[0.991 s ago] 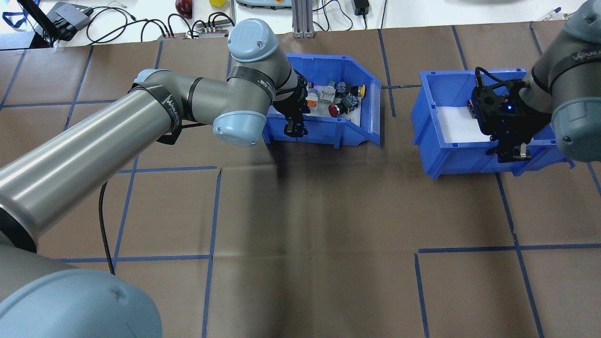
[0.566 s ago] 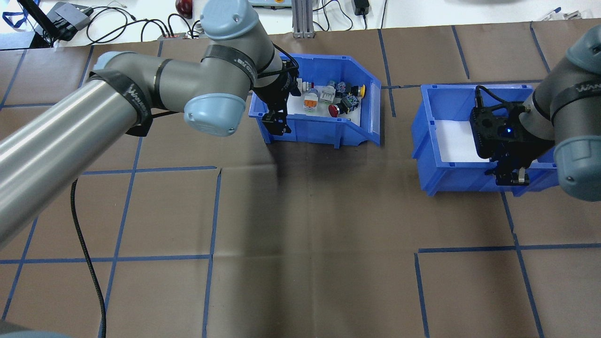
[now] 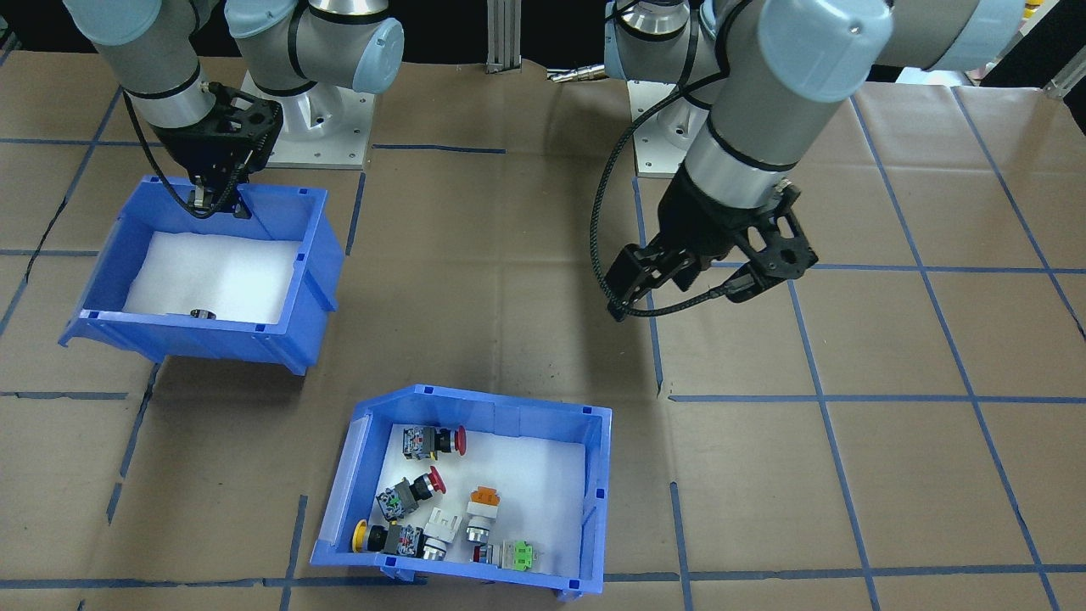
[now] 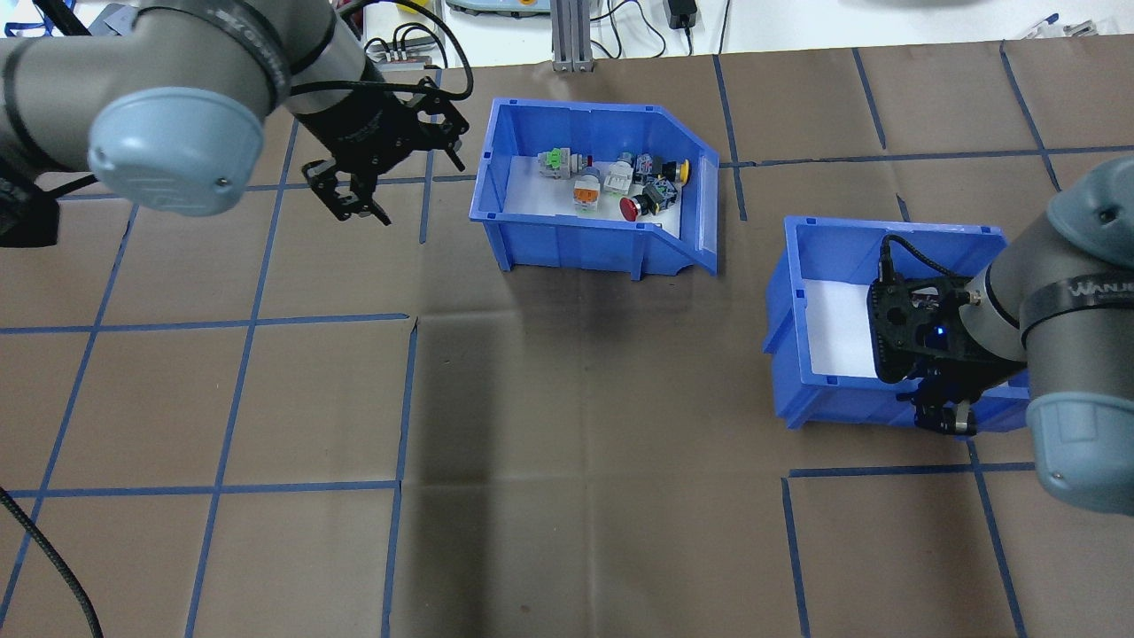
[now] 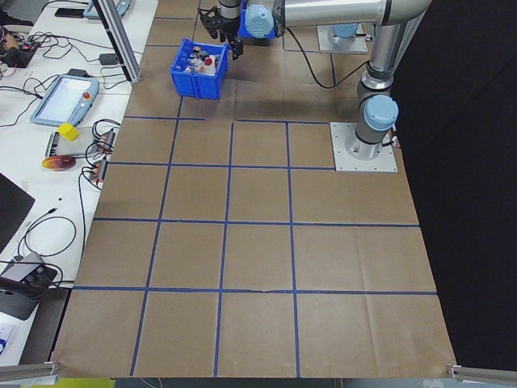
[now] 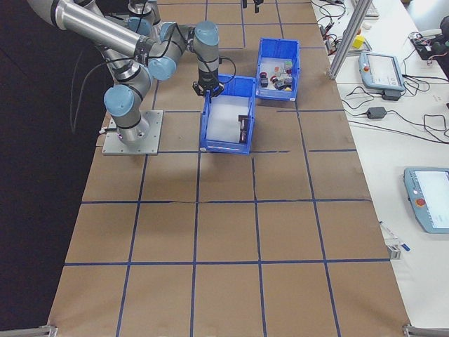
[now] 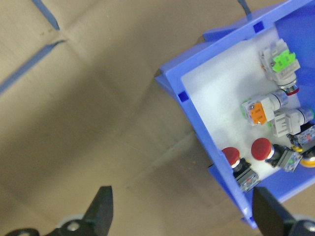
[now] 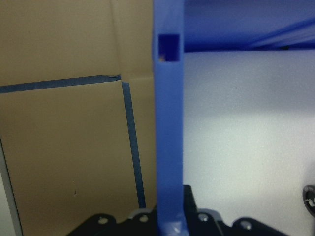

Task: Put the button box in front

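The button box (image 4: 585, 241) is a blue bin with a white liner and red, yellow, orange and green push-buttons, standing at the table's far middle (image 3: 598, 475). My left gripper (image 4: 354, 206) hangs open and empty to its left, apart from it; the left wrist view shows wide-spread fingers (image 7: 101, 216) beside the button box (image 7: 206, 132). My right gripper (image 4: 943, 416) is shut on the near wall of a second blue bin (image 4: 784, 292); that wall (image 8: 170, 123) runs between its fingers. The second bin (image 3: 314, 255) holds one small dark part (image 3: 202, 314).
Blue tape lines divide the brown table cover into squares. Cables (image 4: 399, 44) and teach pendants (image 6: 382, 70) lie on the white bench past the far edge. The arms' base plates (image 3: 314, 144) sit at the robot's side. The left arm's cable (image 4: 35, 549) trails across the near left.
My left gripper has drawn away from the button box's near wall, leftward and clear of it. My right gripper has dragged the second bin toward the robot's side.
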Available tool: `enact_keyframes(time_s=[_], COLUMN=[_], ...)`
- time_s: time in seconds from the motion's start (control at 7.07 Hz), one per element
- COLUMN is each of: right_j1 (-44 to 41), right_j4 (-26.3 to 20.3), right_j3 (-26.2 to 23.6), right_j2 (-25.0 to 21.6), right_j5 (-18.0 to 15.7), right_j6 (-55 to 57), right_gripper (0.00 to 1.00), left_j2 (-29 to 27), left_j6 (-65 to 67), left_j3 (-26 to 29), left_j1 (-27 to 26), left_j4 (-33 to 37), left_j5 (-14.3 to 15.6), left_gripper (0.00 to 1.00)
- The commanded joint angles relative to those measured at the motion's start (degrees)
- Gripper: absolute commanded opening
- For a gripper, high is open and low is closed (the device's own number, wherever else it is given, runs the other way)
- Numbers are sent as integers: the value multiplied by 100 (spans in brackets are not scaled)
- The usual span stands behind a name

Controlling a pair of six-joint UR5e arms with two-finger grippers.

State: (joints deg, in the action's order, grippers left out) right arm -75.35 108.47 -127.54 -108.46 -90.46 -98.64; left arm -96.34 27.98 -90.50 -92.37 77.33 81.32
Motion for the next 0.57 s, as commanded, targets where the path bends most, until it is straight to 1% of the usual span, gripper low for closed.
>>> enact_keyframes(time_s=[0.0,0.14,0.28,0.42], right_j1=[-355,-670,-1091,-1600], right_j4=[-45,-97,-115,-89], right_j3=[-95,-95,-104,-104], right_j2=[-123,-123,-114,-105], right_j5=[2,2,2,-7], right_j6=[403,685,1280,1816], right_gripper=[8,8,8,8], left_j2=[334,396,502,685], left_j6=[-2551,-3326,-3786,-3826], left_j3=[102,147,156,208], left_j1=[369,378,378,387], left_j4=[221,448,885,1150], left_j5=[471,917,973,974], left_gripper=[99,100,100,100])
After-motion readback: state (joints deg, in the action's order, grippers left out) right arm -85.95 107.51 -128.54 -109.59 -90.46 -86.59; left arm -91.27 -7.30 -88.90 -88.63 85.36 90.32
